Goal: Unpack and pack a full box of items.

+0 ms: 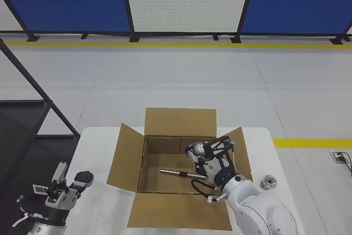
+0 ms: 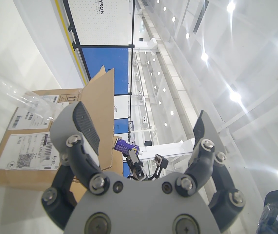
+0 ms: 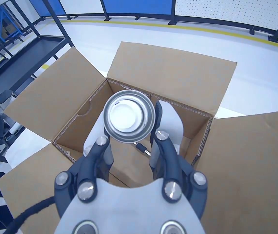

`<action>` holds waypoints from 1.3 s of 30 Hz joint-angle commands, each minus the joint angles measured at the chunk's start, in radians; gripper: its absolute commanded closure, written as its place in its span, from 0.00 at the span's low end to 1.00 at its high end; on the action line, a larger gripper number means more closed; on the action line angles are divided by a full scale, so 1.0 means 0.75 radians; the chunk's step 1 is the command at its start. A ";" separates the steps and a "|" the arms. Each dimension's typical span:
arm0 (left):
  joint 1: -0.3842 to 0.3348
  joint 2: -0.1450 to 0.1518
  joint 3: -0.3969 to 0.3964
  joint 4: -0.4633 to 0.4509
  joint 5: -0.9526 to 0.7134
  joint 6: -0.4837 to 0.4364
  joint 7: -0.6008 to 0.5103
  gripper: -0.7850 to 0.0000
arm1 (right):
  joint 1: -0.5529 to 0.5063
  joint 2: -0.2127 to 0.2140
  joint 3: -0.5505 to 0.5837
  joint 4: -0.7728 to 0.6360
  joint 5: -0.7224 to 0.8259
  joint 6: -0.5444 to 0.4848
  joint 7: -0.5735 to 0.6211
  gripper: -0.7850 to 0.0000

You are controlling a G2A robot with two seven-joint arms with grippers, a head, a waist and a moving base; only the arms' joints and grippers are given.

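Cardboard box: the brown corrugated cardboard box stands in the middle of the white table, with all four flaps folded outward.
Spray can: a metal aerosol spray can with a purple label and a white cap is upright over the box's far right inner corner, raised above the floor of the box.
Right gripper: the right gripper is above the open box with its two fingers clamped on the sides of the spray can.
Left gripper: the left gripper is at the table's left edge, well apart from the can, its fingers spread wide with nothing between them.
Rod: a thin silver metal rod with a dark band around its middle lies flat on the box floor, below the can.
Round part: a small round silver metal part lies on the table, to the right of the box's right flap.
Plastic film: a clear plastic film lies near the box's labelled side.
Shelf rack: a black metal shelf rack stands to the left of the table.
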 commanded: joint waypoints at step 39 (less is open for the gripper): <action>-0.082 0.003 0.039 0.039 0.047 0.049 -0.017 0.00 | -0.611 0.097 1.043 -0.480 0.342 -0.433 -0.236 1.00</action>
